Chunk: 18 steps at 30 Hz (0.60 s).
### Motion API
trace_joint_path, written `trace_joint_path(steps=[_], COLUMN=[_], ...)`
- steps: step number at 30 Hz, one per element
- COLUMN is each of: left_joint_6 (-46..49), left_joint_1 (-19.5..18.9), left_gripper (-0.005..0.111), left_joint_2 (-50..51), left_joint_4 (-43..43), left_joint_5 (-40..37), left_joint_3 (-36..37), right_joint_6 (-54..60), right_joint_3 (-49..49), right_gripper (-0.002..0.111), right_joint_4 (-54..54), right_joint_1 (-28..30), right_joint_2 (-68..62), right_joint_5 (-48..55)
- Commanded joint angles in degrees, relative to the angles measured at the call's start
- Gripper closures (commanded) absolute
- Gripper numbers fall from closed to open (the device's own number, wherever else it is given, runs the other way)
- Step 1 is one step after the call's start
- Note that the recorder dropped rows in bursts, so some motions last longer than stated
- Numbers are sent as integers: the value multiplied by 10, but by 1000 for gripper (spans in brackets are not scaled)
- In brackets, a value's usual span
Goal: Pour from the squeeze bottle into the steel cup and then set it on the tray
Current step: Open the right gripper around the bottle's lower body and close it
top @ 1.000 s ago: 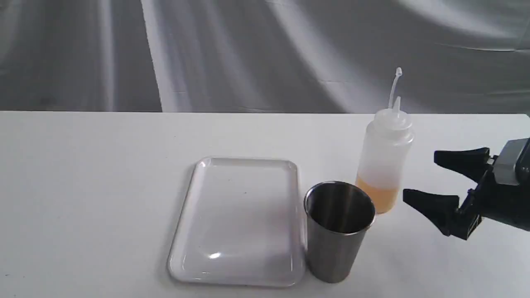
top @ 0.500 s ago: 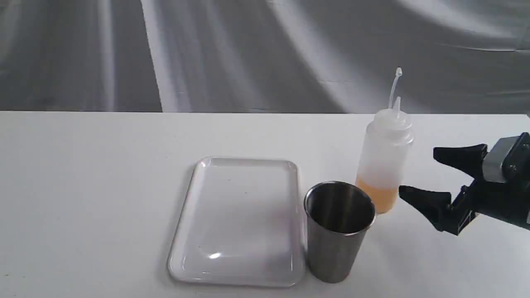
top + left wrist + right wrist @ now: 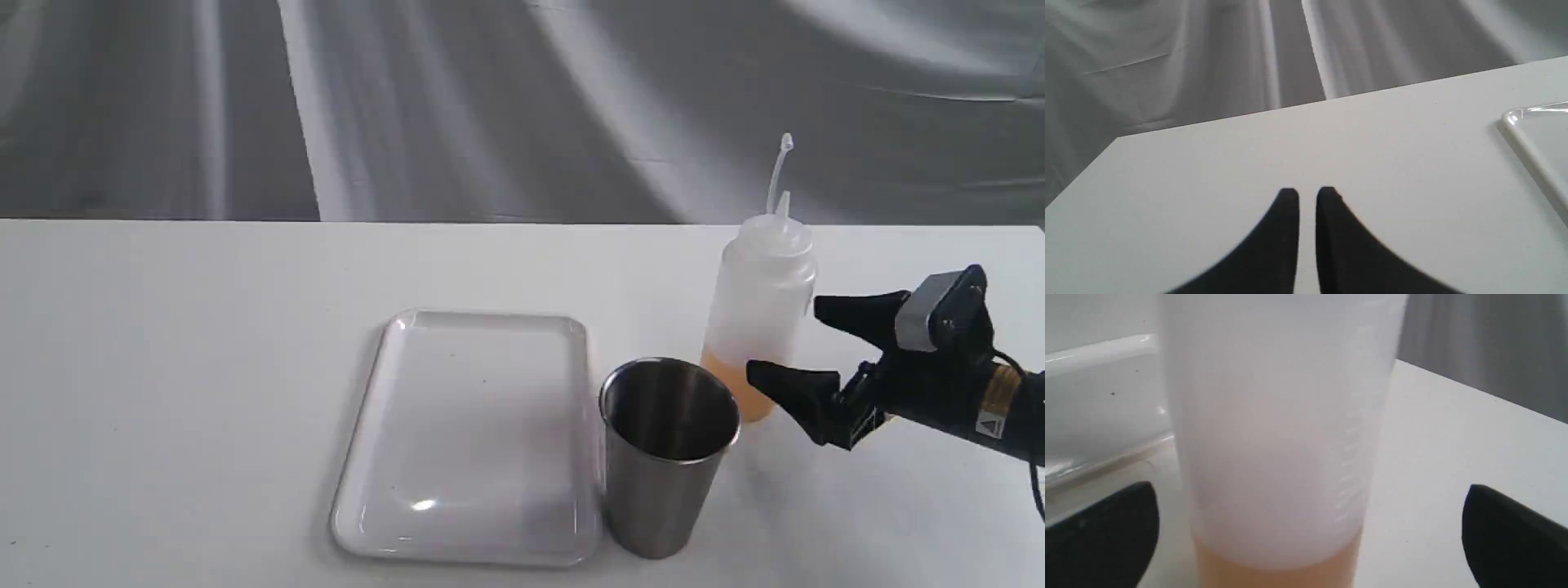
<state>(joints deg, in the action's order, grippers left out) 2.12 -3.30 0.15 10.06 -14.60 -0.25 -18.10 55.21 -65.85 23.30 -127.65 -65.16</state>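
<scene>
My right gripper (image 3: 783, 336) stands wide apart, one finger either side of the upright squeeze bottle (image 3: 759, 286), neither touching it. The bottle stands on the table (image 3: 163, 367), just far-right of the steel cup (image 3: 665, 457), which is beside the tray (image 3: 486, 315). My left gripper (image 3: 1307, 192) holds nothing, its fingers almost together.

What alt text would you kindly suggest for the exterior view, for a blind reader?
The right gripper, jaws open, is close beside an upright squeeze bottle holding a little amber liquid on a white table. Nearer the camera stands a steel cup, beside a white tray.
</scene>
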Motion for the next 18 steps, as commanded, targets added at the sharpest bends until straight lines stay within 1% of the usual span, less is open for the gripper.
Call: trace_joint_path(steps=[1, 8, 18], left_joint_6=[-4, -3, -3], left_joint_1=[-1, -1, -1], left_gripper=[98, 98, 98], left_joint_2=[-1, -1, -1], left_joint_4=[0, 0, 0], left_joint_5=[9, 9, 9], left_joint_3=[3, 3, 3], right_joint_6=[2, 3, -4], right_joint_3=[2, 2, 49], right_gripper=[3, 3, 3], right_joint_4=[21, 21, 44], right_joint_1=[-6, -22, -50], right_joint_2=[-2, -25, -44], right_joint_5=[-1, -3, -4])
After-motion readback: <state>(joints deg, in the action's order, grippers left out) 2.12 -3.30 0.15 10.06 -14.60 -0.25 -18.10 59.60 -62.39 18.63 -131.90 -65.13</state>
